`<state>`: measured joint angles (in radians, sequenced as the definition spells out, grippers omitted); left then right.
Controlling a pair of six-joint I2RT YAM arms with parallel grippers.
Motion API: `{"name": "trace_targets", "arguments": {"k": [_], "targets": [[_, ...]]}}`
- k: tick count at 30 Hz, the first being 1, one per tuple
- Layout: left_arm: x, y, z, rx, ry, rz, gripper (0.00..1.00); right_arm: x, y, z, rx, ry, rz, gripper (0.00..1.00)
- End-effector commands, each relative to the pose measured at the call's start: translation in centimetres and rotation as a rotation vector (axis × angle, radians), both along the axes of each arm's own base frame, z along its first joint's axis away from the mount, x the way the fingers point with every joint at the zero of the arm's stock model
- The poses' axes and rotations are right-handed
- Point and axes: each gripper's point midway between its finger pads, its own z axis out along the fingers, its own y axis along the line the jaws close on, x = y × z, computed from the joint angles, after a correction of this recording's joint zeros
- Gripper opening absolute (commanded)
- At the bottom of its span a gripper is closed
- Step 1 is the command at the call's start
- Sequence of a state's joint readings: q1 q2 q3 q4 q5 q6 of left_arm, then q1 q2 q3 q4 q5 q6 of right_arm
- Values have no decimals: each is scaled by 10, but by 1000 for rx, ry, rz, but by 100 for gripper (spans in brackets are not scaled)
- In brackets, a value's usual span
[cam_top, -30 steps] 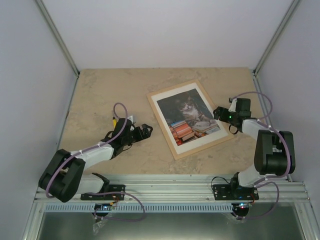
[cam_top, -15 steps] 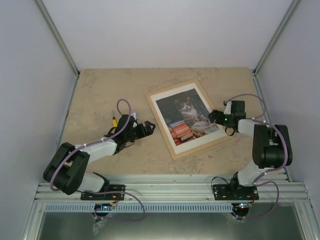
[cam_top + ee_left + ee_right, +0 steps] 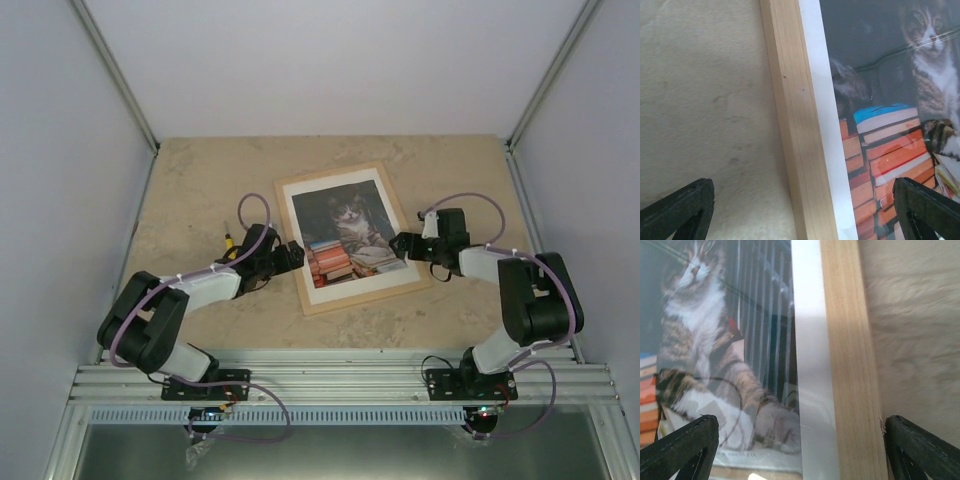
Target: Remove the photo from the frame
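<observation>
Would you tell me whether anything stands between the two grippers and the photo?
Only the frame itself: the photo lies face up inside it, and the left gripper and right gripper, both open, each straddle a wooden side rail. Reflections suggest a clear pane over the print. Nothing loose lies between.

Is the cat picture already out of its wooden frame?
No, the photo lies inside the frame, whose pale wood border surrounds it on all sides.

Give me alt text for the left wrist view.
One side of the pale wood frame runs top to bottom, with the photo of a cat and books to its right. The open left tool straddles it, one black tip over the table.
</observation>
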<state>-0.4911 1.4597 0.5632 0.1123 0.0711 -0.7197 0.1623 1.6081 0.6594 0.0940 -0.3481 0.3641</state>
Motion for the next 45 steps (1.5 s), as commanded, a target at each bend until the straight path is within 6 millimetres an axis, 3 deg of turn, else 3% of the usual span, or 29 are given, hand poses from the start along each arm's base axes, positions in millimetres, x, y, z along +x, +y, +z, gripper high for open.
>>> {"name": "trace_targets", "arguments": {"k": [1, 10, 23, 36, 45], "targets": [[7, 11, -1, 90, 0, 34, 99, -21, 28, 1, 54, 11, 92, 91], [16, 24, 1, 207, 11, 62, 88, -24, 39, 18, 48, -37, 129, 91], [17, 27, -22, 287, 93, 44, 66, -27, 56, 8, -5, -19, 181, 91], [13, 31, -20, 314, 112, 35, 45, -30, 74, 5, -32, -21, 238, 91], [13, 37, -14, 349, 109, 48, 21, -32, 82, 5, -64, -29, 268, 91]]}}
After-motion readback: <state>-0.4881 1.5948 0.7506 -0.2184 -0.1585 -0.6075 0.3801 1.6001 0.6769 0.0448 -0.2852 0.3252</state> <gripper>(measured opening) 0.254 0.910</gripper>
